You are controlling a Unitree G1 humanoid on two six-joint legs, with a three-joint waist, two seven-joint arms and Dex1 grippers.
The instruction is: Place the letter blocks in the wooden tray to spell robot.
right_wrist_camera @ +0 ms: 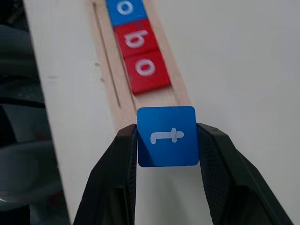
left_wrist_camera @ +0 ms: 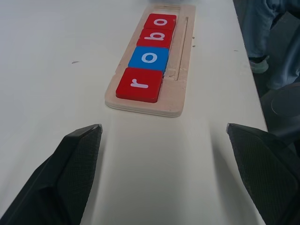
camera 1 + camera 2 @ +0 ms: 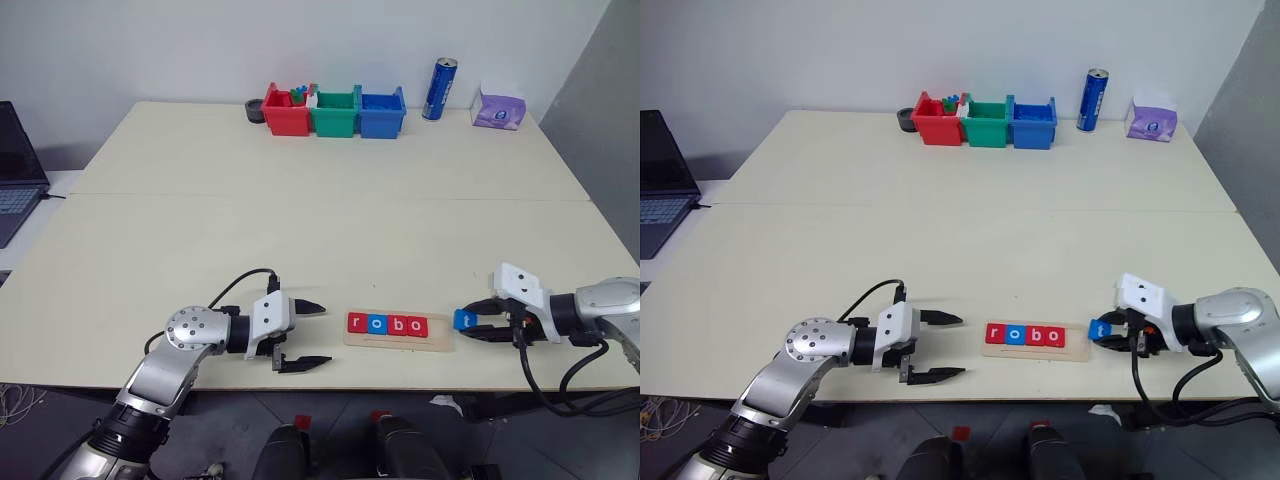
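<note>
Already placed: four small flat square letter tiles sit in a row in the long pale-wood tray (image 3: 398, 331) near the front edge of the cream counter (image 3: 330, 220). From left to right they are a red tile with a white r (image 3: 357, 322), a blue tile with a white o (image 3: 376, 323), a red tile with a white b (image 3: 397, 325) and a red tile with a white o (image 3: 417, 327).
Free place: the right end of the tray is bare wood, with room for one more tile.
Still to do: only the last letter is missing. In my judgement the task is almost finished.
Last tile: the blue square tile with a white t (image 1: 167, 136) is held just beside the right end of the tray; it looks to be lifted a little off the counter.
Right gripper (image 1: 167, 140): its two black fingers (image 1: 121, 164) are closed on the left and right edges of the t tile, one on each side.
Left gripper (image 3: 303, 334): it hangs just left of the tray, its black fingers (image 2: 77, 154) spread wide apart. They hold nothing and do not touch the tray.
Next step, as I judge it: the t tile must go into the free place after the second o.
</note>
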